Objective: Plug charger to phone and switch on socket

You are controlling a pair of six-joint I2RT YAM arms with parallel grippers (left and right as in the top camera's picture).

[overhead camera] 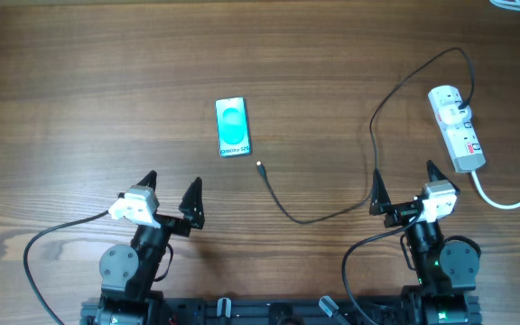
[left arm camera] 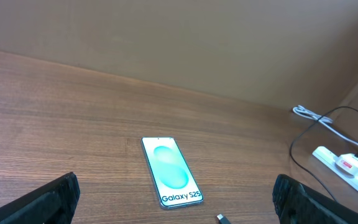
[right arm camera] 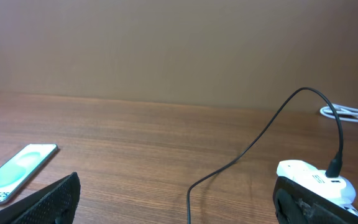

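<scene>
Phone [overhead camera: 232, 127] lay face-up on tabletop [overhead camera: 79, 99], charger [overhead camera: 332, 215] ran from beside it to socket [overhead camera: 456, 129], left end effector [overhead camera: 171, 179] and right end effector [overhead camera: 403, 171] both spread wide

- Wood-grain table [overhead camera: 79, 108], overhead view, w/ four items lying on it.
- Phone [overhead camera: 232, 127] flat, screen up, lit teal, left of ctr.
- Charger [overhead camera: 373, 149] loops across mid-table; connector [overhead camera: 259, 166] near phone, not touching.
- Socket [overhead camera: 456, 128] at right, white plug [overhead camera: 463, 112] in its far end.
- White cord [overhead camera: 511, 205] curls from socket's near end twd right edge.
</scene>
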